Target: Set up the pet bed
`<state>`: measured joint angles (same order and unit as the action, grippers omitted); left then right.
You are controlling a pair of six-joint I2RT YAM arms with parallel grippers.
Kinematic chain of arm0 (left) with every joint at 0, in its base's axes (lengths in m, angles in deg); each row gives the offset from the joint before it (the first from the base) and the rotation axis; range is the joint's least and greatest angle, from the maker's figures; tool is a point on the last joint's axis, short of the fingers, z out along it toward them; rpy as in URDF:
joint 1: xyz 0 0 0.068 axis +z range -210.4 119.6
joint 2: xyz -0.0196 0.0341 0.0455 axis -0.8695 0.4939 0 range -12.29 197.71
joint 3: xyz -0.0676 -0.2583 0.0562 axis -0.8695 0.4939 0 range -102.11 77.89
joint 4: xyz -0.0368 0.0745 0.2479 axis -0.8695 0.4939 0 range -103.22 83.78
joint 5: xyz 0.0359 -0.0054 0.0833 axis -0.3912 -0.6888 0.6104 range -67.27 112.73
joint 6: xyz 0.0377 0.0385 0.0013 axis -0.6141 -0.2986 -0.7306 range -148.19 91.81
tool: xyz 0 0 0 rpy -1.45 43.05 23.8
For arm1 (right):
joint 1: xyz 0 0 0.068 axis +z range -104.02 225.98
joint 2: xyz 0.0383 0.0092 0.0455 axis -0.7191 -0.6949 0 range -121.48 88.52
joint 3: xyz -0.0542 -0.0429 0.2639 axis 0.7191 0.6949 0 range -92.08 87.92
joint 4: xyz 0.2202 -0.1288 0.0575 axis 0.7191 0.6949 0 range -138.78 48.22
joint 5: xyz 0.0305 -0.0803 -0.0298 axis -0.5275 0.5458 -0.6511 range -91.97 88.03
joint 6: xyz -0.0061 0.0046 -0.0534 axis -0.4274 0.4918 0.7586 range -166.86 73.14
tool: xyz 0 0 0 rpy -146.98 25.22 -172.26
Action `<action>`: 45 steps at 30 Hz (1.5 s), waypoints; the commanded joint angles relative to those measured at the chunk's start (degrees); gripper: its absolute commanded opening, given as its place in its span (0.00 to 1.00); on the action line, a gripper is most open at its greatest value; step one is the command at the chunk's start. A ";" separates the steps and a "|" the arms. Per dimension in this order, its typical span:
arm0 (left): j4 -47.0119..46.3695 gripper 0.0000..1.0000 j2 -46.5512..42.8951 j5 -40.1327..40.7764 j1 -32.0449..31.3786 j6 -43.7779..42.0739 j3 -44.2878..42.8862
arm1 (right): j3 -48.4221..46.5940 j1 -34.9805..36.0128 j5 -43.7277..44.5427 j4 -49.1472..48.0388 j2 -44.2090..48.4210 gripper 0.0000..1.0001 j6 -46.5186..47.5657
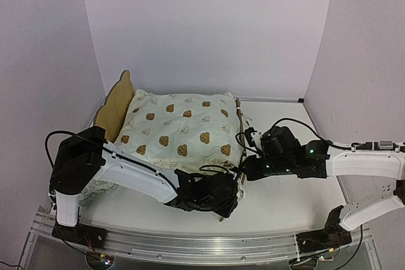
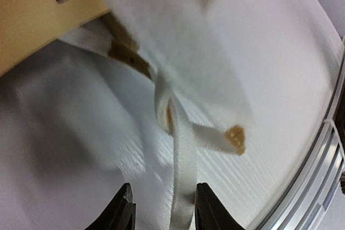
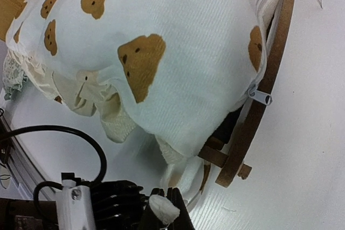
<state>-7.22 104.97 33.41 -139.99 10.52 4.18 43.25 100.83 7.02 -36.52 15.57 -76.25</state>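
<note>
The pet bed stands at the left middle of the table, with its plywood bear-ear headboard [image 1: 117, 107] on the left and its footboard [image 1: 240, 128] on the right. The cream bear-print cover [image 1: 180, 128] lies over it. My left gripper [image 1: 231, 199] is by the bed's near right corner. In the left wrist view it [image 2: 164, 214] is open, with a white tie strap [image 2: 183, 176] hanging between the fingers and touching the right one. My right gripper [image 3: 168, 214] is shut on another white tie end [image 3: 163, 209] just below the footboard [image 3: 275, 74].
A pale ruffled pillow [image 1: 96, 189] lies at the left, partly under my left arm. An aluminium rail [image 1: 190, 241] runs along the near edge. Purple walls close in the back and sides. The bed's plywood side [image 2: 32, 20] fills the upper left of the left wrist view.
</note>
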 commanded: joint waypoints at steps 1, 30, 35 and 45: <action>-0.73 0.32 1.52 -2.34 -0.17 -1.47 -0.88 | -3.39 0.32 -0.41 -3.66 0.74 0.00 0.28; 8.43 0.00 -12.64 6.51 7.45 0.23 13.50 | -1.27 -7.18 23.33 2.94 11.32 0.00 8.83; 7.39 0.00 -13.18 5.29 10.01 -1.02 15.90 | -3.12 -14.65 22.30 4.34 14.04 0.00 9.09; 13.00 0.00 -13.98 6.98 13.31 1.01 20.40 | -3.44 -22.28 20.06 6.40 16.45 0.00 7.51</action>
<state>-2.79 93.40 38.29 -129.13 9.75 20.75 41.68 82.05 22.43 -29.28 28.93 -67.95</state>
